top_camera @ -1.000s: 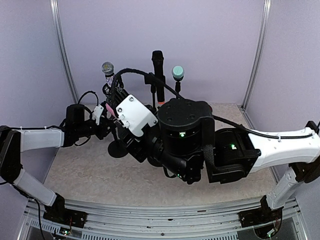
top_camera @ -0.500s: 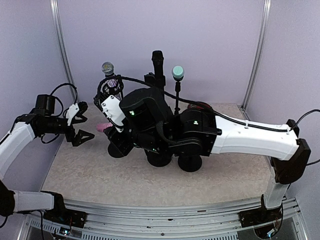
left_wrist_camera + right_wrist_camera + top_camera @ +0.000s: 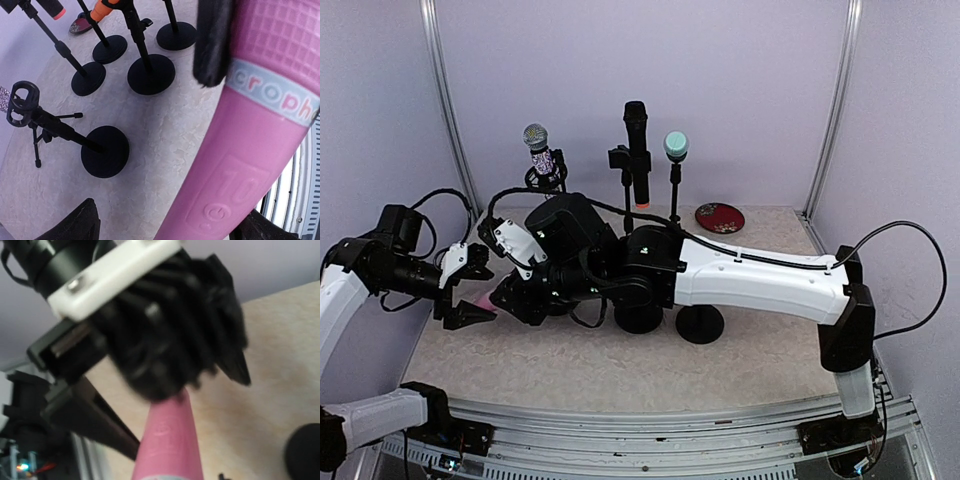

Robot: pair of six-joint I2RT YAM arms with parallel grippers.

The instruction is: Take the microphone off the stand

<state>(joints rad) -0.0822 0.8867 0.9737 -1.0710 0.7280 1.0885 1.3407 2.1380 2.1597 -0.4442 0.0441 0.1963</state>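
I have 2 grippers, and both are over the left side of the table [image 3: 620, 365]. My right arm reaches far across to get there. My right gripper [image 3: 510, 298] has its jaws closed part way, and they hold the pink microphone [image 3: 240, 150] near its fat, bumpy top end. The smooth handle end sticks out toward my left arm. My left gripper [image 3: 480, 294] has its jaws wide apart. The handle sits between its 2 fingers, but I cannot tell if they touch it. So only my right gripper has a hold on it. The pink microphone is up in the air, off its stand, and does not touch the table. The empty stand [image 3: 60, 131] stands on the table below it, with a round black foot and a black clip on top. At the back I see 3 more on their stands in a row: a sparkly microphone [image 3: 536, 136], a black microphone [image 3: 636, 125] and a green-topped microphone [image 3: 676, 146]. A red plate [image 3: 720, 216] lies near the back right corner.
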